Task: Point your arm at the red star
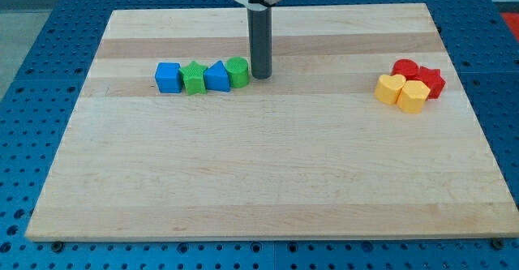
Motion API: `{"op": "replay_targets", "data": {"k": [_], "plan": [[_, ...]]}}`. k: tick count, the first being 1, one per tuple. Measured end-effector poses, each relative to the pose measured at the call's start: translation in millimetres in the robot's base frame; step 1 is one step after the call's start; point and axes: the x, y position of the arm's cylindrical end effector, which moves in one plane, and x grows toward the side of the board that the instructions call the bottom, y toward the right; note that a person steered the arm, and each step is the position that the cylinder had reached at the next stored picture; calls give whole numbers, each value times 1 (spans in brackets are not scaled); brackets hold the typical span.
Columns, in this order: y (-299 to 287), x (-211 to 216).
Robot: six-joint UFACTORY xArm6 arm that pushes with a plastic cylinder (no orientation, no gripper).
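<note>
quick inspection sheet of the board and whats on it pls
surface: wooden board, flat and bare in its lower half
job's things: red star at the view's right, packed against a red block and two yellow blocks
clutter: row at the view's left: blue cube, green star, blue block, green block
hand: none; my tip is just right of the green block, far from the red star
cables: nothing seen
surroundings: blue perforated table
</note>
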Motion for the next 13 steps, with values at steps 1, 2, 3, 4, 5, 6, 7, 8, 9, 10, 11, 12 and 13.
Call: {"op": "replay_targets", "data": {"k": [1, 2, 3, 4, 5, 6, 7, 8, 9, 10, 11, 12, 13], "plan": [[19, -8], [42, -34], [49, -43], [49, -43], [51, -43], [59, -47], [92, -61], [125, -67], [177, -67], [231, -67], [297, -64], [340, -46], [346, -18]]}}
